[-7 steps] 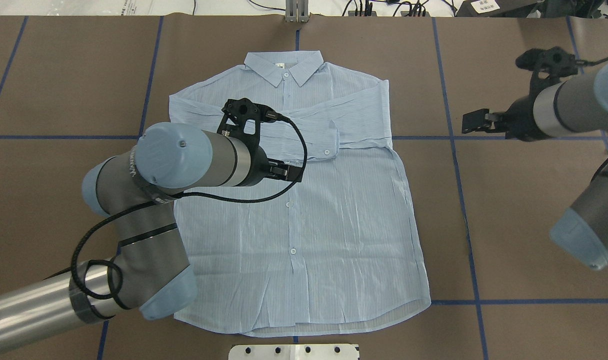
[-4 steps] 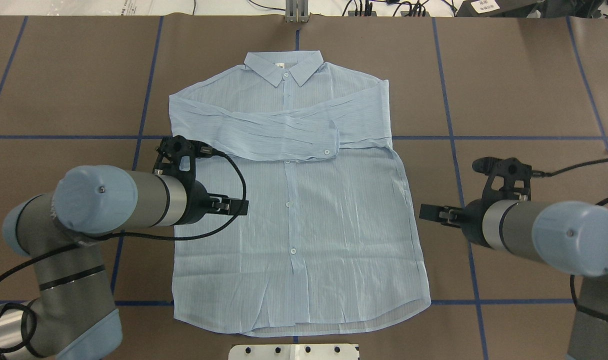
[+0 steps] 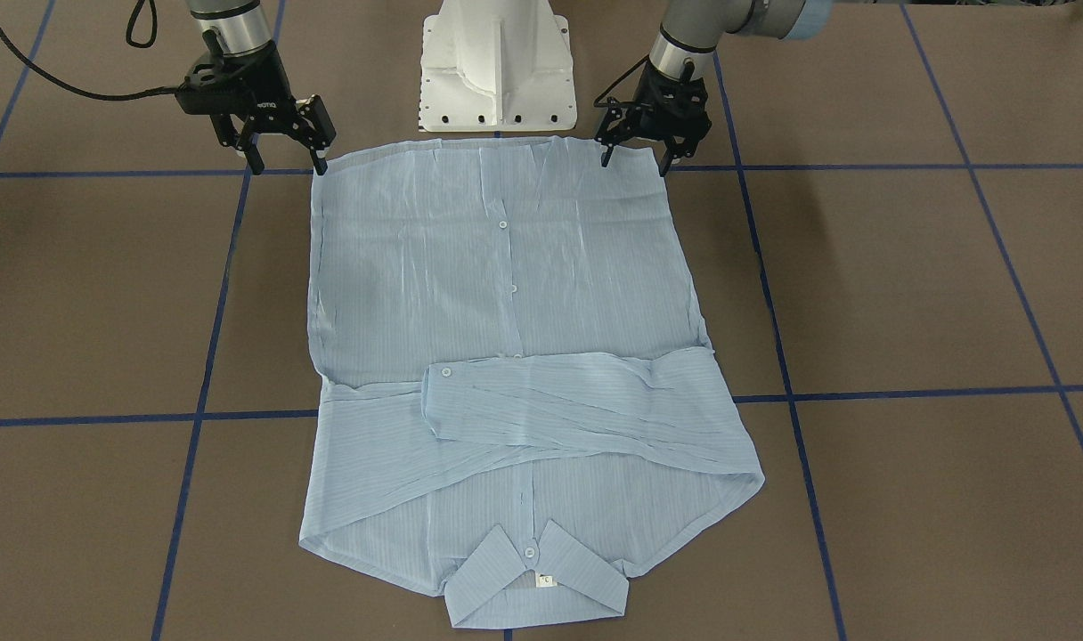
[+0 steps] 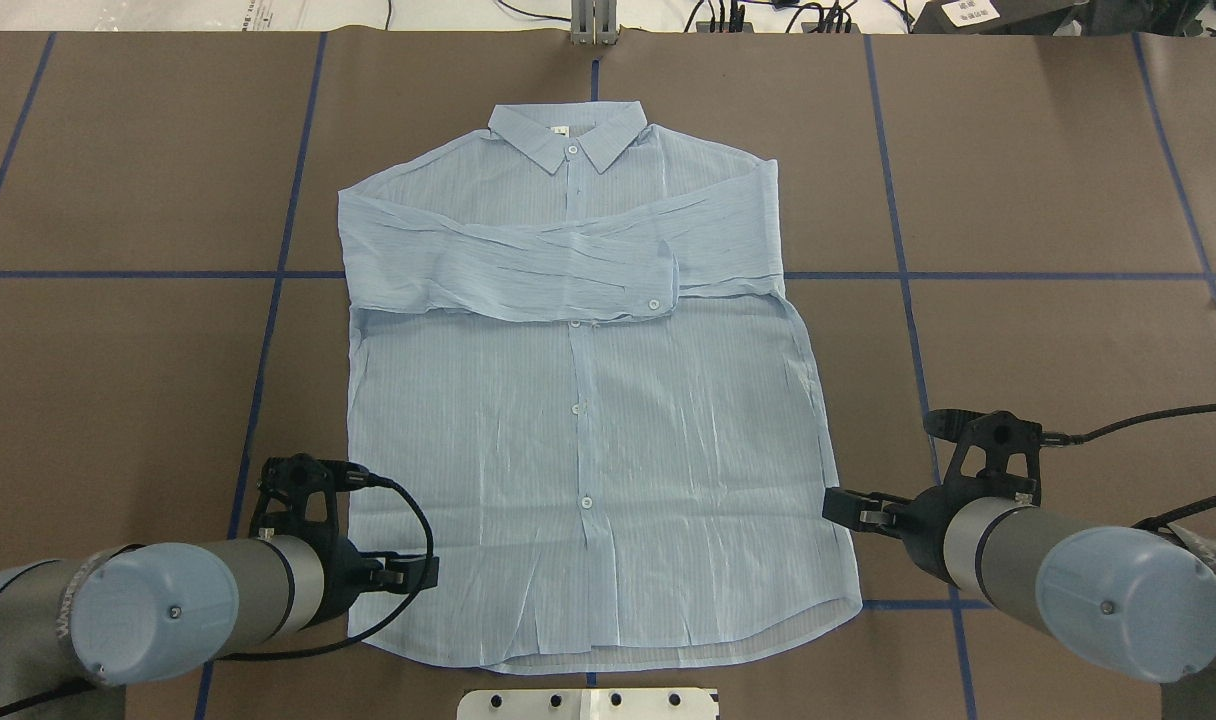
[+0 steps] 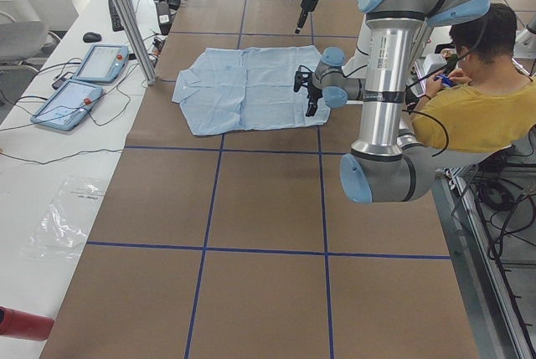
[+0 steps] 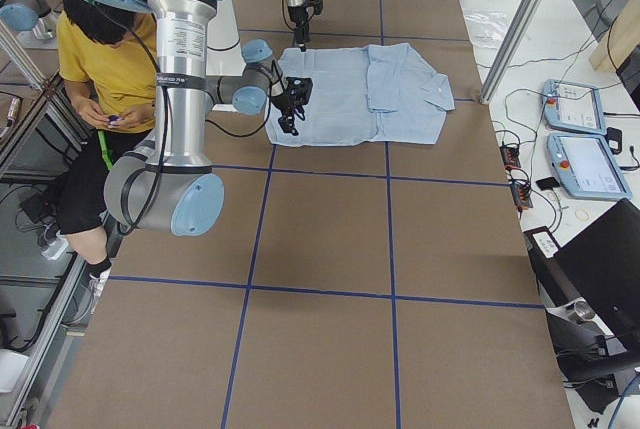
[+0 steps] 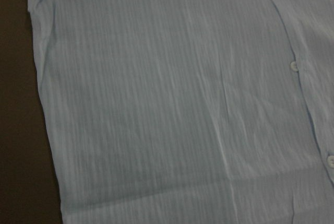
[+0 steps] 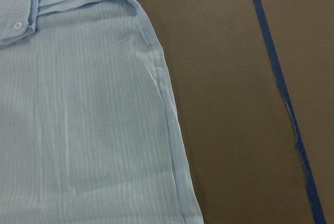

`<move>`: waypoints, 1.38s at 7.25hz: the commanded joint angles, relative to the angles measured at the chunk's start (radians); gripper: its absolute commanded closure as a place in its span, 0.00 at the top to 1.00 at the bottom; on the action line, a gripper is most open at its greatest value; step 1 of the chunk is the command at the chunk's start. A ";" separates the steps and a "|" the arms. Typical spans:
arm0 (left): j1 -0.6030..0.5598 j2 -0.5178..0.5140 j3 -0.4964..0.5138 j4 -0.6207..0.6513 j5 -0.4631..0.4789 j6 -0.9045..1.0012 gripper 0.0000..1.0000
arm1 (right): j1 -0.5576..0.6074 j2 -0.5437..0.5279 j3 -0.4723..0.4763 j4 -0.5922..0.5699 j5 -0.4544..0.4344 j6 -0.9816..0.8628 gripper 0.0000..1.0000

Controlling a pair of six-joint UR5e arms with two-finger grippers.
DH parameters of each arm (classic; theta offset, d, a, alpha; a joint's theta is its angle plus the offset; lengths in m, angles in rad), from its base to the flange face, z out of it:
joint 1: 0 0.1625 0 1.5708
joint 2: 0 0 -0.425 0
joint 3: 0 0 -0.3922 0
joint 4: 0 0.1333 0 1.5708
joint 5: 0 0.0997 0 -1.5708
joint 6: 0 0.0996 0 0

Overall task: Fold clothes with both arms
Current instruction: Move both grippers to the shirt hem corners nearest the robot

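we see a brown table [image 4: 1068, 150] gridded with blue tape lines [image 4: 1018, 274], a white pedestal base [image 3: 497, 62], and a seated person in yellow [image 5: 469, 120].

One pale-blue shirt [image 4: 588, 450], two robot arms [image 4: 168, 600] [image 4: 1098, 590], two black end effectors [image 3: 288, 167] [image 3: 635, 165], one white pedestal base [image 3: 497, 71], one seated person [image 5: 477, 116], two touchscreen pendants [image 5: 102, 62] [image 5: 67, 101]

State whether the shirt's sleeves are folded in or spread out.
Folded in: both sleeves lie crossed over the chest of the shirt; its body lies spread flat.
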 commanded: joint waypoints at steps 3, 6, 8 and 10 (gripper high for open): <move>0.089 0.037 -0.001 0.069 0.009 -0.078 0.98 | -0.003 -0.001 0.000 0.000 -0.003 0.002 1.00; 0.097 0.026 -0.004 0.069 0.009 -0.126 0.12 | -0.005 0.001 -0.001 0.000 -0.003 0.002 1.00; 0.083 0.028 -0.005 0.069 0.007 -0.126 0.12 | -0.005 0.002 -0.001 0.000 -0.007 0.002 1.00; 0.077 0.037 -0.004 0.072 0.007 -0.126 0.12 | -0.005 0.006 -0.003 0.000 -0.007 0.002 1.00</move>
